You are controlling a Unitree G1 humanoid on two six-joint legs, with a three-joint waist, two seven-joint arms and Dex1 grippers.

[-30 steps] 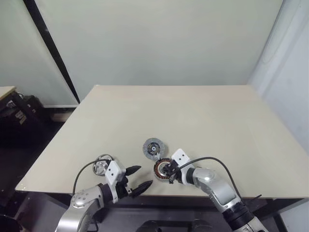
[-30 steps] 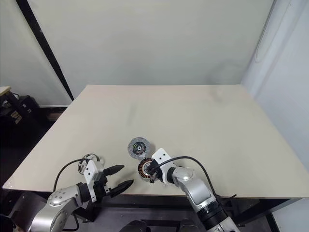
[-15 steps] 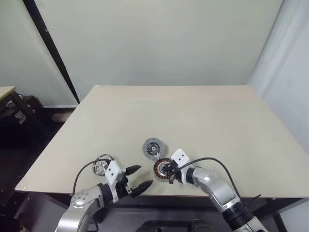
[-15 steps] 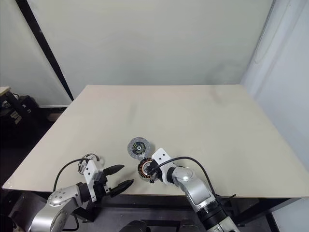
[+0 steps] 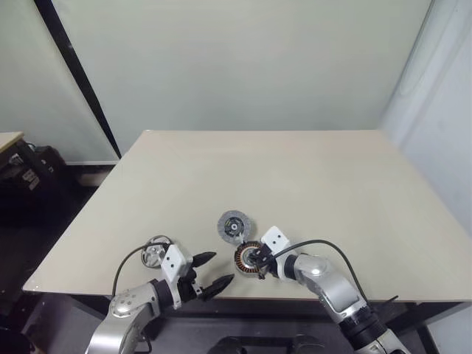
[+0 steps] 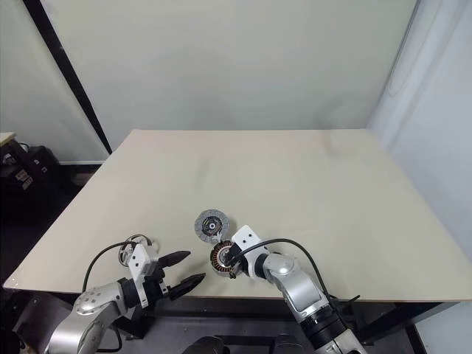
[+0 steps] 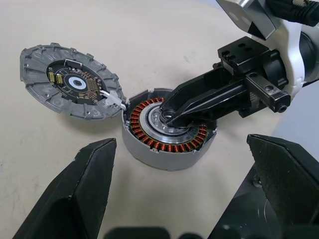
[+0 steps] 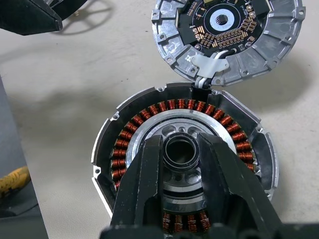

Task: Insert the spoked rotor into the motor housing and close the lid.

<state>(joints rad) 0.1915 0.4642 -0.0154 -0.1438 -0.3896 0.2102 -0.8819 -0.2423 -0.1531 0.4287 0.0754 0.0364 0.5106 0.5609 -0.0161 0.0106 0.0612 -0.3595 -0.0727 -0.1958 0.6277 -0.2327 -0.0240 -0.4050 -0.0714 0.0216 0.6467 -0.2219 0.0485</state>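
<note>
Beside the lid point(image 7: 70, 81), the right gripper point(image 8: 183, 155) pinches the motor housing point(image 7: 167, 130) hub and should steady it squarely while the left gripper point(image 5: 214, 271), jaws apart, fetches the spoked rotor point(image 5: 155, 253).

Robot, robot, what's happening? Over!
Left gripper open, empty. Right gripper shut on housing hub. Rotor untouched; lid lying open. Nothing in the way.

Beige table point(image 5: 310, 184), motor housing point(image 5: 249, 259), lid point(image 5: 234, 226), spoked rotor point(image 5: 155, 253)
</note>
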